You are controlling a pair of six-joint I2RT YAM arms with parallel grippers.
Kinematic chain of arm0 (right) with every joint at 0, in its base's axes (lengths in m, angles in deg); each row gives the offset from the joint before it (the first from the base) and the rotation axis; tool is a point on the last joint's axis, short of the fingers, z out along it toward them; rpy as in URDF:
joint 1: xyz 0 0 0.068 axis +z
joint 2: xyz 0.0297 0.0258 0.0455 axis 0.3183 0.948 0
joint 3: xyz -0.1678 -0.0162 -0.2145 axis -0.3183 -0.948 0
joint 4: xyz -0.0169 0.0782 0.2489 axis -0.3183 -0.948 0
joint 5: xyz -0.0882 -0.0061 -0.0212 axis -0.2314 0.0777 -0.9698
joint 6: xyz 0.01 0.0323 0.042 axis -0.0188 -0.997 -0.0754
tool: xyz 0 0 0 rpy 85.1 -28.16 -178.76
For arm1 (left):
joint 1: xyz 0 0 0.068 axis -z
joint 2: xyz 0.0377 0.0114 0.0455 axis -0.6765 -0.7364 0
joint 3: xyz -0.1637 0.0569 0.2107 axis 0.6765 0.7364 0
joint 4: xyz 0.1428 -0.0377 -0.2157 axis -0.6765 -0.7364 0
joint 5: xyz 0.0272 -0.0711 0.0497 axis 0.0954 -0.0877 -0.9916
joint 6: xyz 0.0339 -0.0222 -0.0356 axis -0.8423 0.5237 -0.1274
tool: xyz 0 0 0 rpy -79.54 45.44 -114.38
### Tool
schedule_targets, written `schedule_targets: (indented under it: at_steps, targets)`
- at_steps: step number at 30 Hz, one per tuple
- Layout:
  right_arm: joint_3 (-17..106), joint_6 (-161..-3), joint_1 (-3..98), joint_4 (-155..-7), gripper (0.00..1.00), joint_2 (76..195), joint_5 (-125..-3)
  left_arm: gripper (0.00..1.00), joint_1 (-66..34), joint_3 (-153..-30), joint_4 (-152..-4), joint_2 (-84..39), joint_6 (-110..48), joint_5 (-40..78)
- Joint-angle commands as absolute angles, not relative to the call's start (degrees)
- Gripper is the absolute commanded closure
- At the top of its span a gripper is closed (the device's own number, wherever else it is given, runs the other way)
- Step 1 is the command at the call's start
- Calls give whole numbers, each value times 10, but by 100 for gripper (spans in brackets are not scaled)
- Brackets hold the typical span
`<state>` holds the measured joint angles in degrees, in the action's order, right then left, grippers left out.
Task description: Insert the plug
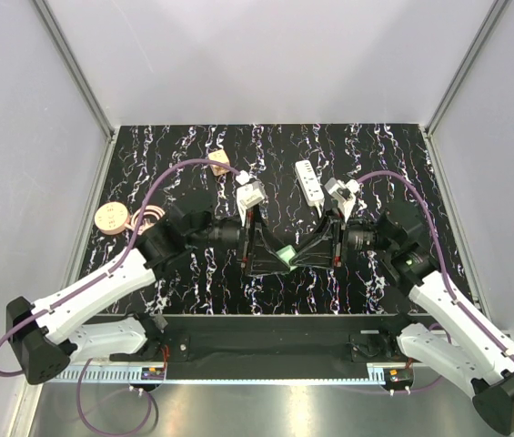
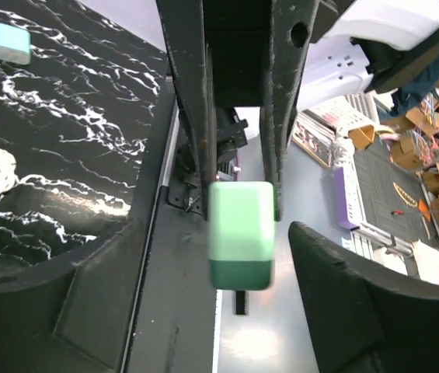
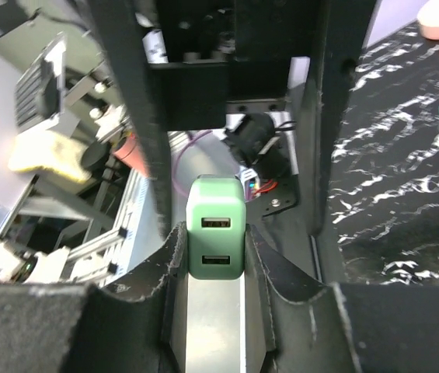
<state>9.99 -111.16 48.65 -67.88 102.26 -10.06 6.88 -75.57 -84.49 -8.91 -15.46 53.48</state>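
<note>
plug in r gripper
i see it pinched tight; l gripper spread wide either side of it, not touching.

I see a black marble-patterned tabletop with white veins, enclosed by plain pale grey panel walls on silver aluminium corner posts, all evenly lit.

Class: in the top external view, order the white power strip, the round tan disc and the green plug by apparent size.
Largest: white power strip and tan disc, too alike to rank.
Smallest: green plug, partly hidden.
</note>
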Motion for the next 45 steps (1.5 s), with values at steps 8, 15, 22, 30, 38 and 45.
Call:
schedule_targets:
  at_steps: [8, 15, 22, 30, 38, 45]
  targets:
    - [172, -1039, 491, -741, 100, 1066, -220, 1, 55, -772, -939, -35, -234, 516]
    - [334, -903, 491, -996, 100, 1157, -482, 1, 45, -879, -1120, -70, -287, 260]
    - [498, -861, 490, -1119, 100, 1336, -716, 3, 37, -963, -1168, -123, -359, -107]
    - [663, -782, 477, -1139, 100, 1548, -867, 32, 39, -869, -1072, -132, -388, -30]
    - [824, -755, 426, -1224, 100, 1734, -831, 1, 43, -825, -1032, -96, -380, -87]
    - [876, -724, 385, -1258, 100, 1798, -766, 1, 53, -824, -1034, -94, -386, -123]
